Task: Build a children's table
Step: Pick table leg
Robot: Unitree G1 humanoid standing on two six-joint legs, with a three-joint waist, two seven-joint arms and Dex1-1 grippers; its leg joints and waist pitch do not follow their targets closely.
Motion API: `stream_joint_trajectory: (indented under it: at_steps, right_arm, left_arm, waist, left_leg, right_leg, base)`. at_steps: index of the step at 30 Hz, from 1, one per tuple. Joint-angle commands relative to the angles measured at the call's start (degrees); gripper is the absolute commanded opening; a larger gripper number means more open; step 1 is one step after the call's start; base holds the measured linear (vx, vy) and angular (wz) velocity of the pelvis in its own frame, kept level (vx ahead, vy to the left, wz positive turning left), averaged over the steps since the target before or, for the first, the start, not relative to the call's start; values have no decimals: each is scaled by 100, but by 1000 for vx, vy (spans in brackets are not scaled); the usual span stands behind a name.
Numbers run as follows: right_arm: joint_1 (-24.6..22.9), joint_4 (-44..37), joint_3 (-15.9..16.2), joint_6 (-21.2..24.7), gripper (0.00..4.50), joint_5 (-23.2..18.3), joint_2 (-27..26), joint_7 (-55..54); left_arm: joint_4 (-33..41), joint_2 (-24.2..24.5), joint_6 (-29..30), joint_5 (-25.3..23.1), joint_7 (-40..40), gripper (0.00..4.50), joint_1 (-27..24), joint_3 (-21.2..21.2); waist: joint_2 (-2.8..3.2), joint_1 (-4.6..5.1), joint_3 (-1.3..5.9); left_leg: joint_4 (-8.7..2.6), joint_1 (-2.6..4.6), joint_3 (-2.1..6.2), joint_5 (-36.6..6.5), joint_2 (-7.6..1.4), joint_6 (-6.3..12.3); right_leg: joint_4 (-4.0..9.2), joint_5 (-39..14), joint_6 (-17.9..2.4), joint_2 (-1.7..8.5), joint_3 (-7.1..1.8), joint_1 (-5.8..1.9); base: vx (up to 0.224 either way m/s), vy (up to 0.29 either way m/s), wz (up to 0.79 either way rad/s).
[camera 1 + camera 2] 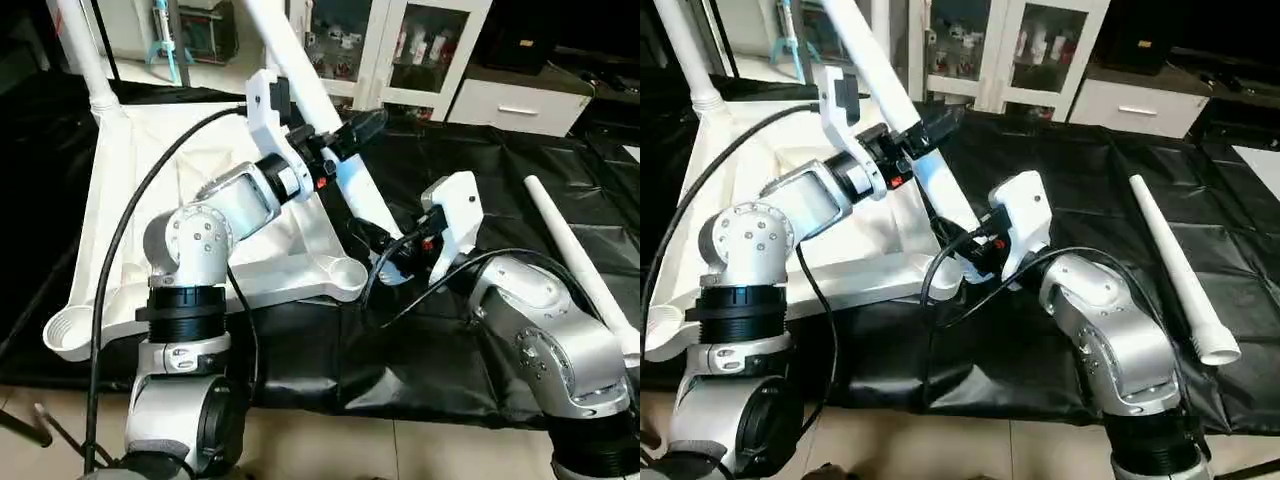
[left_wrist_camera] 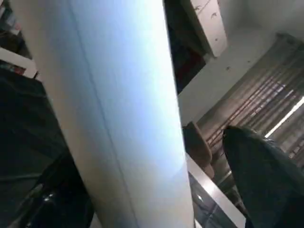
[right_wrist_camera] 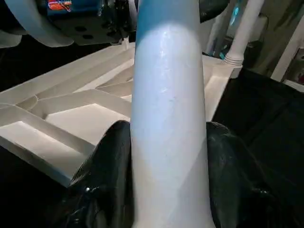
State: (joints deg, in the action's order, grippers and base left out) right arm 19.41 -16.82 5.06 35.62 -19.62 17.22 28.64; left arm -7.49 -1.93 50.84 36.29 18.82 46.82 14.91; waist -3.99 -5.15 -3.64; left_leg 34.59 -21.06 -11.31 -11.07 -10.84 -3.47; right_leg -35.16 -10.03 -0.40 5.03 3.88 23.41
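Black cloth w/ spare leg; R-wrist: fingers clamping leg; L fingers released.

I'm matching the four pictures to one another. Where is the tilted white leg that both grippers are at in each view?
Left eye: tilted leg, upper centre.
Right eye: left of centre.
Left wrist: broad white tube along the picture.
Right wrist: upright between the black fingers.
Shared landmark: the ribbed white table top.
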Motion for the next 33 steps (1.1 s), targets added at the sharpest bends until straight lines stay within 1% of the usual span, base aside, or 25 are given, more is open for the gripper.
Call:
stream_joint_trajectory:
  at_steps: [1, 2, 3, 4, 8, 10, 12, 13, 15, 16, 17, 18, 19, 20, 22, 23, 24, 26, 27, 28, 29, 30, 31, 32, 33]
  right_arm:
    - [58, 23, 23, -18, 188, 19, 53, 6]
    - [53, 31, 41, -27, 188, 29, 49, 1]
    - [49, 33, 52, -32, 188, 34, 40, -6]
    - [49, 28, 64, -31, 188, 42, 30, -18]
    - [49, -1, 72, -12, 188, 60, -10, -47]
    - [55, 2, 71, -8, 188, 63, -13, -49]
    - [59, 22, 82, -23, 188, 75, -10, -46]
    - [61, 46, 88, -38, 188, 82, -7, -41]
    - [60, 98, 105, -69, 188, 105, -11, -42]
    - [59, 109, 105, -70, 223, 104, -17, -43]
    - [59, 122, 91, -58, 223, 82, -41, -52]
    - [58, 130, 47, -18, 258, 1, -105, -64]
    - [55, 121, 48, -7, 258, -19, -109, -52]
    - [49, 96, 51, 13, 260, -54, -111, -26]
    - [47, 74, 57, 24, 290, -71, -104, -6]
    - [34, 41, 18, 52, 290, -151, -109, 33]
    - [16, -6, -17, 58, 304, -222, -98, 87]
    - [-2, -67, -87, 76, 311, -329, -96, 140]
    - [-27, -169, -234, 159, 328, -579, -88, 257]
    - [-46, -301, -462, 310, 331, -943, -35, 438]
    - [-46, -301, -462, 310, 331, -943, -35, 438]
    - [58, -279, -935, 498, 331, -1478, 2, 539]
    - [128, -233, -1188, 568, 331, -1741, -5, 551]
    - [241, -129, -1475, 712, 331, -2018, 27, 533]
    - [315, -57, -1645, 807, 331, -2185, 57, 517]
  left_arm:
    - [-63, -30, 14, -36, -98, 369, 88, -67]
    - [-64, -26, 3, -28, -85, 363, 78, -57]
    - [-58, -35, 1, -10, -97, 337, 70, -31]
    - [-46, -23, 41, 21, -91, 330, 68, -25]
    - [-58, -18, 14, 107, -156, 318, 103, 53]
    - [-75, -12, 6, 117, -176, 286, 120, 74]
    - [-108, 0, -37, 131, -228, 281, 144, 112]
    - [-127, 6, -67, 135, -245, 270, 159, 136]
    - [-143, -1, -127, 130, -302, 244, 178, 194]
    - [-144, -1, -128, 134, -309, 241, 182, 204]
    - [-143, -5, -136, 137, -336, 241, 189, 225]
    - [-140, -2, -138, 141, -354, 227, 200, 243]
    - [-143, -1, -152, 135, -372, 227, 208, 257]
    - [-159, 12, -182, 121, -391, 212, 229, 280]
    - [-188, 34, -208, 109, -392, 200, 255, 295]
    - [-226, 76, -270, 63, -386, 200, 276, 288]
    - [-274, 120, -312, 39, -373, 188, 302, 293]
    - [-331, 175, -373, 13, -366, 185, 331, 293]
    - [-382, 240, -423, -18, -337, 184, 360, 278]
    - [-437, 312, -472, -42, -312, 184, 396, 266]
    - [-437, 312, -472, -42, -312, 183, 396, 266]
    - [-465, 416, -530, -124, -222, 183, 421, 179]
    - [-470, 473, -556, -176, -157, 183, 426, 115]
    - [-475, 502, -560, -197, -120, 183, 431, 84]
    - [-485, 517, -565, -200, -104, 182, 438, 70]
  waist:
    - [81, -8, 438]
    - [93, -14, 437]
    - [82, -11, 434]
    - [96, -11, 432]
    - [89, -13, 428]
    - [97, -12, 429]
    - [114, -21, 429]
    - [110, -17, 430]
    - [127, -20, 434]
    - [128, -17, 433]
    - [135, -19, 434]
    - [134, -21, 435]
    - [139, -19, 432]
    - [136, -18, 435]
    - [138, -22, 436]
    - [130, -19, 435]
    - [153, -26, 435]
    - [146, -23, 432]
    - [140, -26, 429]
    - [137, -31, 430]
    - [141, -40, 438]
    - [121, -40, 437]
    - [127, -48, 438]
    - [133, -57, 440]
    - [120, -54, 440]
  left_leg:
    - [-387, 73, 132, -596, -209, -29]
    - [-388, 74, 131, -591, -205, -17]
    - [-386, 73, 126, -604, -204, -8]
    - [-389, 74, 128, -628, -205, -16]
    - [-393, 80, 132, -705, -211, -38]
    - [-393, 80, 133, -695, -210, -54]
    - [-396, 81, 138, -679, -209, -56]
    - [-394, 79, 136, -683, -209, -59]
    - [-393, 79, 138, -674, -203, -61]
    - [-395, 81, 137, -703, -203, -67]
    - [-395, 83, 140, -709, -206, -71]
    - [-393, 83, 137, -724, -206, -75]
    - [-397, 82, 138, -750, -206, -69]
    - [-396, 86, 137, -748, -208, -68]
    - [-393, 84, 139, -686, -207, -60]
    - [-393, 84, 138, -675, -207, -57]
    - [-392, 87, 139, -679, -205, -48]
    - [-398, 90, 139, -729, -205, -40]
    - [-398, 91, 133, -747, -202, -18]
    - [-397, 99, 136, -752, -202, 18]
    - [-394, 101, 141, -735, -211, 28]
    - [-394, 94, 138, -684, -213, 43]
    - [-390, 101, 133, -683, -211, 90]
    - [-388, 106, 133, -676, -218, 78]
    - [-384, 111, 127, -670, -210, 81]
  right_leg:
    - [337, -398, -1013, 289, -265, -339]
    - [336, -373, -1035, 293, -263, -344]
    - [342, -396, -1044, 292, -264, -343]
    - [347, -425, -1050, 294, -265, -345]
    - [353, -558, -1034, 299, -264, -342]
    - [351, -525, -1025, 294, -264, -340]
    - [343, -469, -1036, 297, -263, -341]
    - [345, -452, -1040, 295, -263, -341]
    - [342, -384, -1060, 291, -260, -348]
    - [346, -388, -1067, 293, -260, -348]
    - [339, -377, -1077, 295, -260, -349]
    - [335, -369, -1113, 302, -262, -347]
    - [342, -389, -1117, 298, -259, -346]
    - [340, -383, -1119, 298, -260, -346]
    - [330, -306, -1118, 297, -261, -353]
    - [329, -298, -1118, 297, -261, -354]
    - [329, -308, -1119, 299, -261, -353]
    - [335, -352, -1099, 295, -260, -354]
    - [342, -372, -1093, 294, -261, -354]
    - [340, -360, -1076, 286, -261, -356]
    - [326, -329, -1075, 295, -262, -358]
    - [326, -290, -1090, 297, -261, -360]
    - [319, -289, -1132, 303, -265, -354]
    - [316, -317, -1137, 303, -259, -345]
    - [315, -378, -1165, 303, -255, -344]
  base:
    - [0, 0, 0]
    - [0, 0, 0]
    - [0, 0, 0]
    - [0, 0, 0]
    - [0, 0, 0]
    - [0, 0, 0]
    - [0, 0, 0]
    - [0, 0, 0]
    - [0, 0, 0]
    - [0, 0, 0]
    - [0, 0, 0]
    - [0, 0, 0]
    - [0, 0, 0]
    - [0, 0, 0]
    - [0, 0, 0]
    - [0, 0, 0]
    - [0, 0, 0]
    - [0, 0, 0]
    - [0, 0, 0]
    - [0, 0, 0]
    - [0, 0, 0]
    - [0, 0, 0]
    - [0, 0, 0]
    - [0, 0, 0]
    - [0, 0, 0]
